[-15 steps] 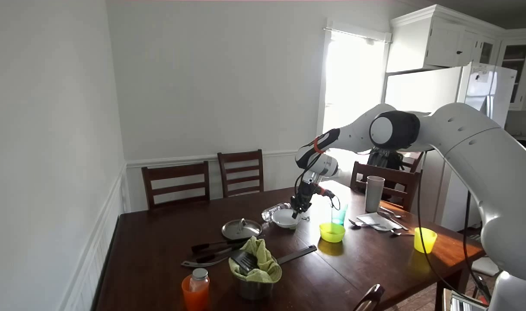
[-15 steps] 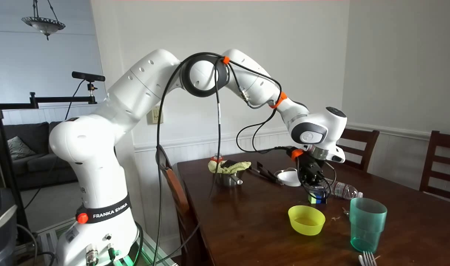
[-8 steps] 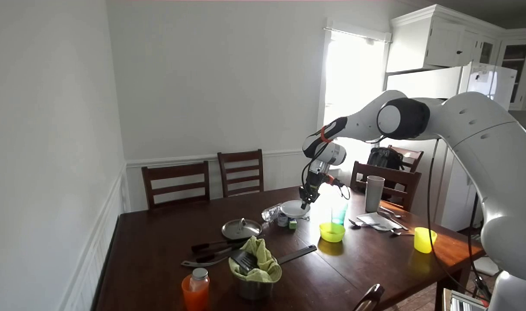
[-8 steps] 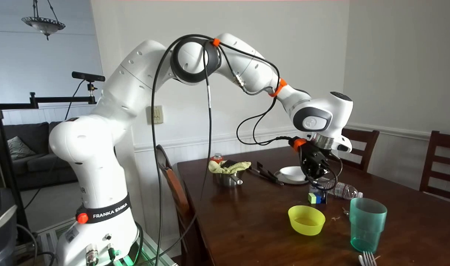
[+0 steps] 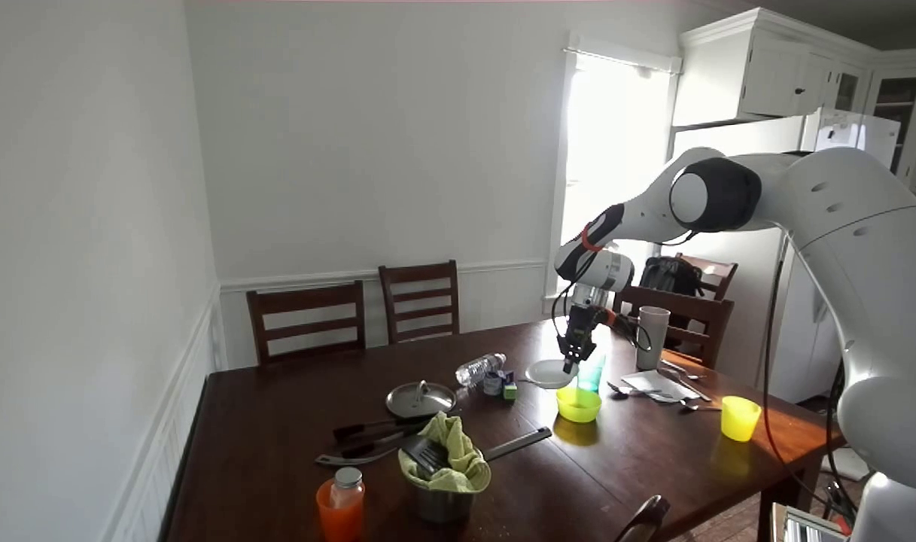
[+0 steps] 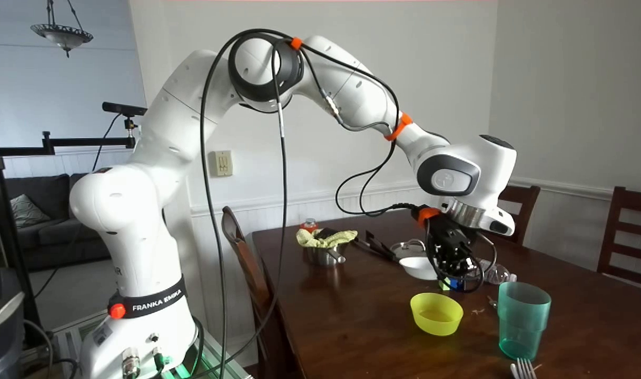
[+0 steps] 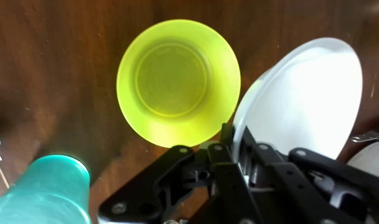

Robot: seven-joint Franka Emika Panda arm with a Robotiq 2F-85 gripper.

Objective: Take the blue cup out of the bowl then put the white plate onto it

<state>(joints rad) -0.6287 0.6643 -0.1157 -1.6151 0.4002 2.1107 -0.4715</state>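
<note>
My gripper (image 7: 237, 133) is shut on the rim of the white plate (image 7: 304, 93), one finger inside the plate and one outside. The plate is held tilted in the air, close beside the lime-green bowl (image 7: 177, 84) in the wrist view. The plate also shows in both exterior views (image 5: 548, 374) (image 6: 418, 268). The bowl stands upright and empty on the table in both exterior views (image 5: 578, 406) (image 6: 437, 316). The blue cup, teal and translucent (image 6: 524, 321), stands upright on the table near the bowl, outside it. It also shows in the wrist view (image 7: 52, 186).
A clear bottle (image 5: 479, 369) and small boxes (image 5: 509, 391) lie behind the bowl. A tall grey cup (image 5: 652, 339), a napkin (image 5: 661, 385) and a yellow cup (image 5: 740, 418) stand or lie to one side. A pot with a green cloth (image 5: 458, 470) and a lid (image 5: 420, 399) are on the other.
My gripper has lifted the white plate off its place by the bottle and carried it toward the bowl. The small boxes have come into view. The bowl and cup have not moved.
</note>
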